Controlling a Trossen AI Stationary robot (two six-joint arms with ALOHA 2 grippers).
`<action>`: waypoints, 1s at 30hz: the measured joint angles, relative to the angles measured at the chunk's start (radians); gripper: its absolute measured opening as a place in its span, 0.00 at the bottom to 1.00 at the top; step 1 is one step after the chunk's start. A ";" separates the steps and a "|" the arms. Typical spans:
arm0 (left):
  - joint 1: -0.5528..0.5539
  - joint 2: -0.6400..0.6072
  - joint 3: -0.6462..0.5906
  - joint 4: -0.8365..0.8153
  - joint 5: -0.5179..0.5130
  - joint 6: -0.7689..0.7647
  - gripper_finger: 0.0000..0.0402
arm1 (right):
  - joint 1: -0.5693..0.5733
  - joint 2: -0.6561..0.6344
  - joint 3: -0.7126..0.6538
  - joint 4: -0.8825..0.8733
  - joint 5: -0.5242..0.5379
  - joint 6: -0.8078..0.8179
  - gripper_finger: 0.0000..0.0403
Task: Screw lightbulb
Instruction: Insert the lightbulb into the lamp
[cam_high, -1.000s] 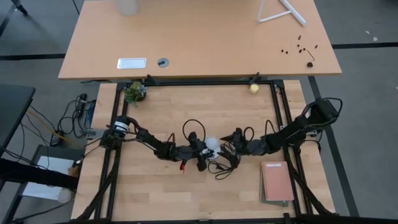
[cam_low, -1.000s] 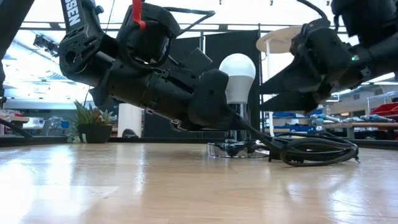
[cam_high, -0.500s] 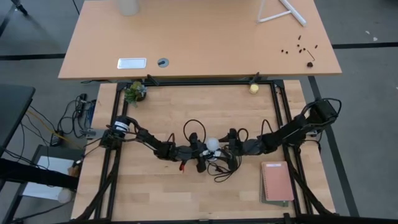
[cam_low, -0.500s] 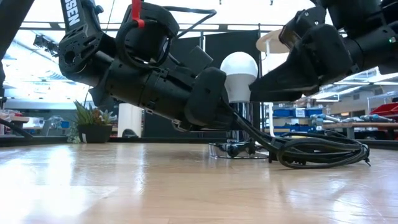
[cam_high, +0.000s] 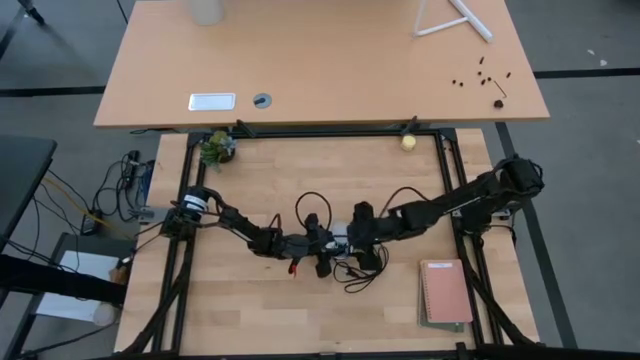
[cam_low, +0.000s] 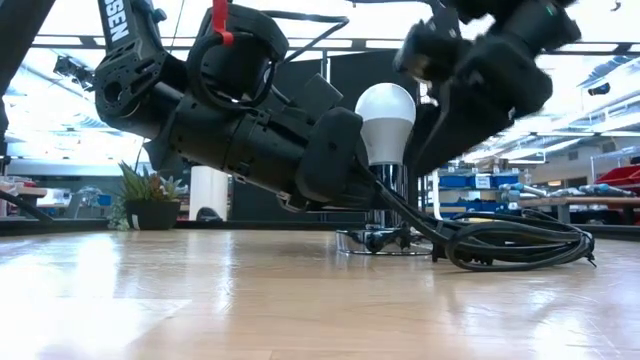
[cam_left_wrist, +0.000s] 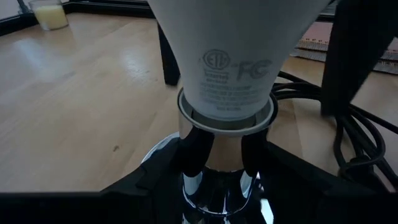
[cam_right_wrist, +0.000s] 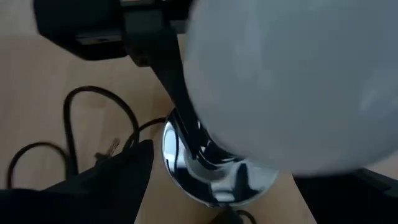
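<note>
Bulb (cam_low: 386, 120) standing upright mid-table, long axis vertical, dome up, neck down in chrome socket (cam_left_wrist: 217, 186). Grey print showing on neck: "FC" mark beside round "ETL"-style logo, small lines under it unreadable. Left gripper (cam_left_wrist: 217, 155) pinching narrow on socket stem just under bulb, fingers (cam_left_wrist: 194, 152) either side. Right gripper (cam_high: 357, 224) hanging over dome, jaws spread wide, touching or not: cannot tell. Black cord (cam_low: 510, 245) coiling right of socket. Left arm (cam_low: 150, 90) showing white letters "SEN".
</note>
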 joint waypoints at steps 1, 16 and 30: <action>0.000 0.000 0.000 -0.001 0.006 0.002 0.50 | -0.005 0.000 0.036 -0.063 -0.012 -0.018 0.93; -0.004 0.000 0.000 0.005 0.037 0.082 0.50 | -0.093 0.008 0.313 -0.476 -0.175 -0.009 0.93; -0.005 0.000 0.000 0.006 0.040 0.050 0.50 | -0.064 0.326 0.746 -0.905 -0.176 -0.087 0.93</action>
